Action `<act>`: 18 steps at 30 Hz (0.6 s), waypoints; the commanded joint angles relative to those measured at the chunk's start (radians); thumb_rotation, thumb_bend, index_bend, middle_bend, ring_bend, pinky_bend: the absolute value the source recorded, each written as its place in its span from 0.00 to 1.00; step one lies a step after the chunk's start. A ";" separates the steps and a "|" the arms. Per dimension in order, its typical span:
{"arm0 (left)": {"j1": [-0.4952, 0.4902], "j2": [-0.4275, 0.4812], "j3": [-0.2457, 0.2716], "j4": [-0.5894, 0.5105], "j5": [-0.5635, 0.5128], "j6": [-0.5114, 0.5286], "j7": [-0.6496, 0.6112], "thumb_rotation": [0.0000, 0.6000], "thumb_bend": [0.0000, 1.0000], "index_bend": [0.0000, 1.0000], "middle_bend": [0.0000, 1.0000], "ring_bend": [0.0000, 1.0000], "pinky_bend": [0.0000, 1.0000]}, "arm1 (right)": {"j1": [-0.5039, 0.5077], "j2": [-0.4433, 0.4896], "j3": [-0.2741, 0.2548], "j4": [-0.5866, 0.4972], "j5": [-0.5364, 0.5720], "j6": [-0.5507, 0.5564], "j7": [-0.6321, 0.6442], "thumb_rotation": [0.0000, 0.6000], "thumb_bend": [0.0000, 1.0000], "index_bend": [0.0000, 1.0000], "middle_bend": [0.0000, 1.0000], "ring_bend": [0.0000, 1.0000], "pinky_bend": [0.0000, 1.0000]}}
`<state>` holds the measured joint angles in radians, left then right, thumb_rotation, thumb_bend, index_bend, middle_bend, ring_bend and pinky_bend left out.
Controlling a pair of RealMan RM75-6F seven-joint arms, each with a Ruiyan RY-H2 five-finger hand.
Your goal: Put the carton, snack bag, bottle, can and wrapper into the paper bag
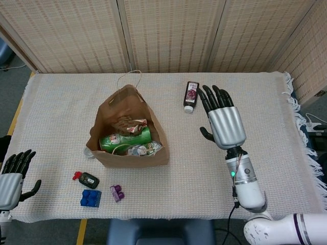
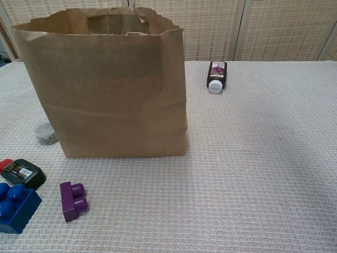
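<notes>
The brown paper bag (image 1: pixel 99 130) (image 2: pixel 110 89) stands open on the left half of the table. Inside it I see a snack bag (image 1: pixel 126 125), a green can (image 1: pixel 125 140) and a crinkled wrapper (image 1: pixel 145 149). A dark bottle (image 1: pixel 191 95) (image 2: pixel 216 75) with a white cap lies on its side at the far middle of the table. My right hand (image 1: pixel 223 119) hovers open, fingers spread, just right of the bottle and empty. My left hand (image 1: pixel 13 176) hangs open off the table's near left corner. No carton shows.
Near the bag's front left lie a small clear lidded jar (image 2: pixel 45 132), a black and red object (image 1: pixel 87 179) (image 2: pixel 20 172), a blue block (image 1: pixel 91 197) (image 2: pixel 16 206) and a purple block (image 1: pixel 117 193) (image 2: pixel 72 200). Wicker screens stand behind the table. The table's right edge has a fringe (image 1: pixel 299 122).
</notes>
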<state>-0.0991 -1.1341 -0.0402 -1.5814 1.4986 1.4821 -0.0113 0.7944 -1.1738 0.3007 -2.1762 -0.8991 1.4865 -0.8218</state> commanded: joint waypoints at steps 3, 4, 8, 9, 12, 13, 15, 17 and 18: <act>0.002 -0.002 -0.001 -0.004 -0.002 0.003 0.015 1.00 0.37 0.01 0.00 0.00 0.00 | -0.380 0.193 -0.355 0.067 -0.442 0.105 0.338 1.00 0.11 0.00 0.04 0.00 0.08; 0.002 -0.003 -0.001 -0.004 -0.002 0.003 0.018 1.00 0.37 0.01 0.00 0.00 0.00 | -0.414 0.200 -0.383 0.095 -0.473 0.118 0.382 1.00 0.11 0.00 0.04 0.00 0.08; 0.002 -0.005 -0.002 -0.004 -0.004 0.004 0.028 1.00 0.37 0.00 0.00 0.00 0.00 | -0.546 0.204 -0.469 0.235 -0.567 0.186 0.541 1.00 0.11 0.00 0.04 0.00 0.08; 0.002 -0.005 -0.003 -0.005 -0.004 0.005 0.030 1.00 0.37 0.00 0.00 0.00 0.00 | -0.580 0.195 -0.481 0.277 -0.587 0.210 0.574 1.00 0.11 0.00 0.04 0.00 0.08; 0.002 -0.006 -0.003 -0.004 -0.003 0.005 0.034 1.00 0.37 0.00 0.00 0.00 0.00 | -0.648 0.160 -0.493 0.375 -0.620 0.263 0.640 1.00 0.11 0.00 0.04 0.00 0.07; 0.002 -0.007 -0.003 -0.004 -0.003 0.006 0.035 1.00 0.37 0.00 0.00 0.00 0.00 | -0.673 0.140 -0.490 0.420 -0.630 0.285 0.667 1.00 0.11 0.00 0.04 0.00 0.07; 0.002 -0.007 -0.003 -0.005 -0.003 0.006 0.036 1.00 0.37 0.00 0.00 0.00 0.00 | -0.700 0.102 -0.477 0.503 -0.644 0.311 0.704 1.00 0.11 0.00 0.04 0.00 0.07; 0.001 -0.007 -0.003 -0.004 -0.002 0.006 0.037 1.00 0.37 0.00 0.00 0.00 0.00 | -0.720 0.063 -0.459 0.602 -0.646 0.320 0.727 1.00 0.11 0.00 0.04 0.00 0.07; 0.001 -0.007 -0.003 -0.004 -0.001 0.006 0.037 1.00 0.37 0.00 0.00 0.00 0.00 | -0.725 0.055 -0.455 0.625 -0.640 0.311 0.731 1.00 0.11 0.00 0.04 0.00 0.07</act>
<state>-0.0984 -1.1413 -0.0434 -1.5855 1.4974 1.4877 0.0257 0.1257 -1.0641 -0.1573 -1.6633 -1.5125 1.7636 -0.1409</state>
